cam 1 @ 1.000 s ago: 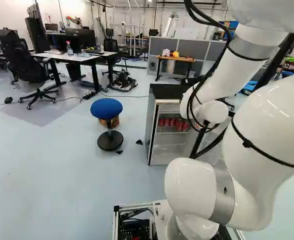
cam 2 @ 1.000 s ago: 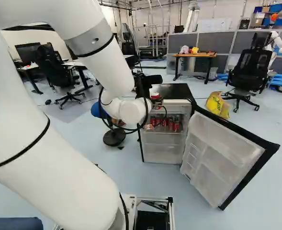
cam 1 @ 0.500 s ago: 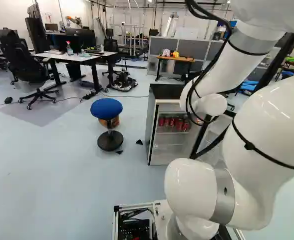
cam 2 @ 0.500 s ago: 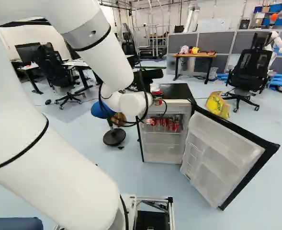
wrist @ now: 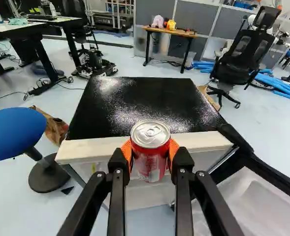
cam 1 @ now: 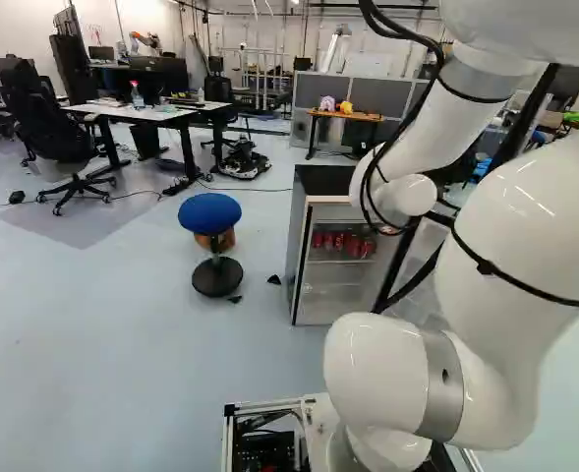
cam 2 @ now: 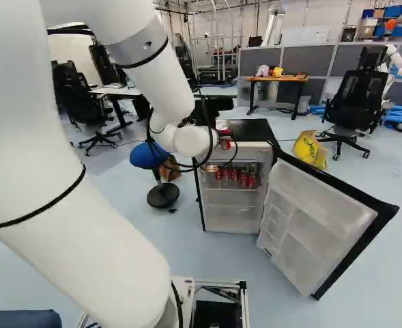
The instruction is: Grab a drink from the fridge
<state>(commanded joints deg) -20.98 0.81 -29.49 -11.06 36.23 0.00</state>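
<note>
"What are we seeing?"

"A black two-fingered gripper (wrist: 150, 153) holds a red metal drink can with a silver lid (wrist: 150, 147) upright, just in front of the small black-topped fridge (wrist: 140, 105). The fingers stand a can's width apart, orange pads (wrist: 126, 156) against opposite sides."

"So the grab is made?"

"I'd say so: the can is outside, and the lift-out looks done. Next calls for drawing it back, level and firmly held, clear of the white-lined open door (cam 2: 317, 229)."

"Can everyone see that?"

"Hardly. The wrist view shows the grip plainly; in the left base view the white arm (cam 1: 417, 138) hides it. But both base views show red cans on the fridge shelf (cam 2: 235, 176), out of sight in the wrist view, and the right one bares the door's inside, largely hidden in the left."
</note>
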